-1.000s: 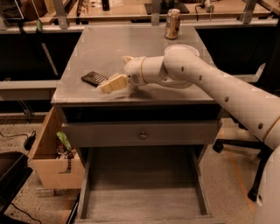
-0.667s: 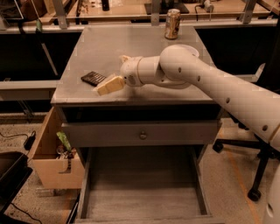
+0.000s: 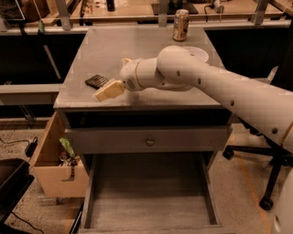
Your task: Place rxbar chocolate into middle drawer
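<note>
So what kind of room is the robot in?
Probably a lab or workshop: a cluttered workbench behind, a rolling office chair, and a grey table with an open drawer. The gripper is low over the table, right beside the chocolate bar.

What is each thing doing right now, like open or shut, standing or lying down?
rxbar chocolate: lying flat on the tabletop, not held.
middle drawer: pulled open.
knob drawer: pushed in.
drink can: standing upright at the back.
claw: low over the tabletop, right beside the bar.
</note>
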Controlling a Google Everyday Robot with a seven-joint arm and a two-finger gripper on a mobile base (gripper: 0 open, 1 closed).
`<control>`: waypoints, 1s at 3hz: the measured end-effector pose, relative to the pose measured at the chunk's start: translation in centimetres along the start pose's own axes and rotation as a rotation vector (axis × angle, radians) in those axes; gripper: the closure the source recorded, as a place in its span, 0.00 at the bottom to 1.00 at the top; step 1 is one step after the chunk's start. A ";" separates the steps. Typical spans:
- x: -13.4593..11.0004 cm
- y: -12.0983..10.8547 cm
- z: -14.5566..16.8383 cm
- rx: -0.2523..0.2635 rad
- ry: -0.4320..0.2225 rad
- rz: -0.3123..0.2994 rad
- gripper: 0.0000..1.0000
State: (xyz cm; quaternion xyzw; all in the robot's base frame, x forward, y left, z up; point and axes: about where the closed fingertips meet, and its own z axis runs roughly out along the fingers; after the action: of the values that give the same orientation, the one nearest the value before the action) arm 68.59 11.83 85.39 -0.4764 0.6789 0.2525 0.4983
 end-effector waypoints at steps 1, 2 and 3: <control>0.1 -0.8 0.7 0.017 0.009 0.019 0.00; 0.1 -1.1 1.7 0.011 0.017 0.026 0.00; 0.4 -0.8 2.6 -0.005 0.037 0.033 0.00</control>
State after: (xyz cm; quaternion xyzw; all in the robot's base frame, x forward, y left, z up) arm 70.38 13.42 84.12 -0.4711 0.6950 0.2536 0.4803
